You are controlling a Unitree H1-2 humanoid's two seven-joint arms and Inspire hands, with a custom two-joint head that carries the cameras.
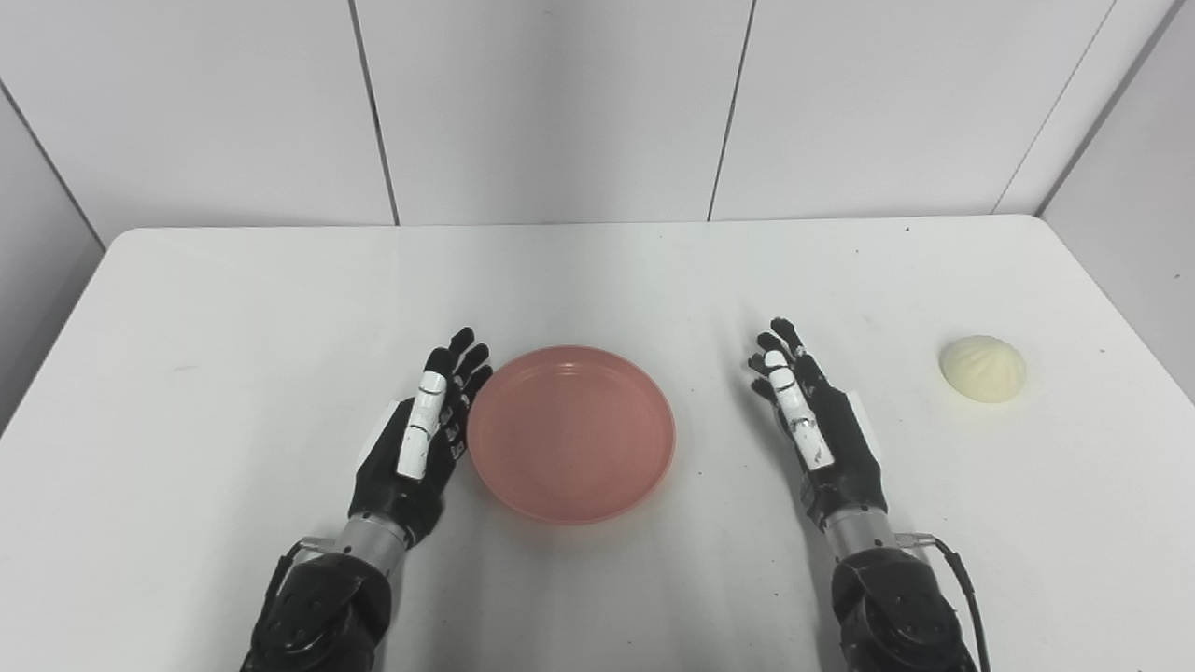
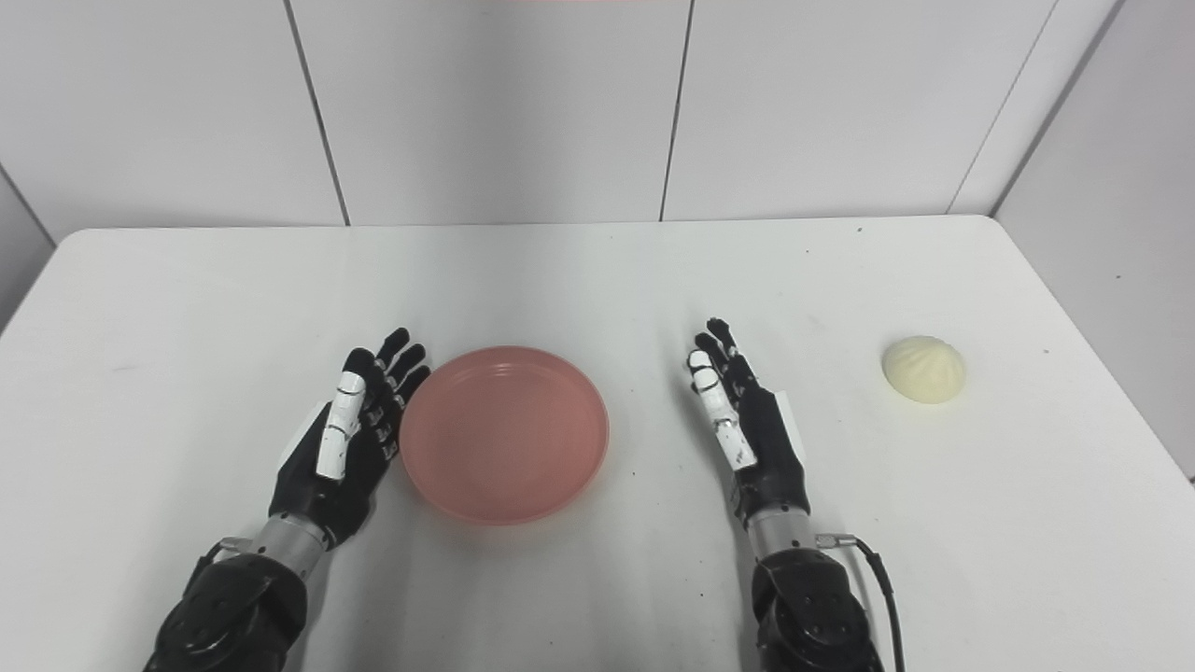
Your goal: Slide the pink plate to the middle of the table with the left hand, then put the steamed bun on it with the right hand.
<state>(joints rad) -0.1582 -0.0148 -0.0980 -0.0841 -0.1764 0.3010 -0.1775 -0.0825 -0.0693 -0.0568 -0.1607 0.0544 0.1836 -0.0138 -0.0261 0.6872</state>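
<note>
The pink plate (image 1: 570, 433) lies empty near the middle of the white table (image 1: 280, 299). My left hand (image 1: 422, 439) stands on edge right against the plate's left rim, fingers straight and together, holding nothing. My right hand (image 1: 814, 420) rests open a short way to the right of the plate, fingers pointing away from me, apart from everything. The pale steamed bun (image 1: 982, 369) sits on the table well to the right of that hand, close to the right edge.
White wall panels (image 1: 560, 103) rise behind the table's far edge. The table's right edge runs just past the bun. A cable (image 1: 957, 569) trails from my right wrist.
</note>
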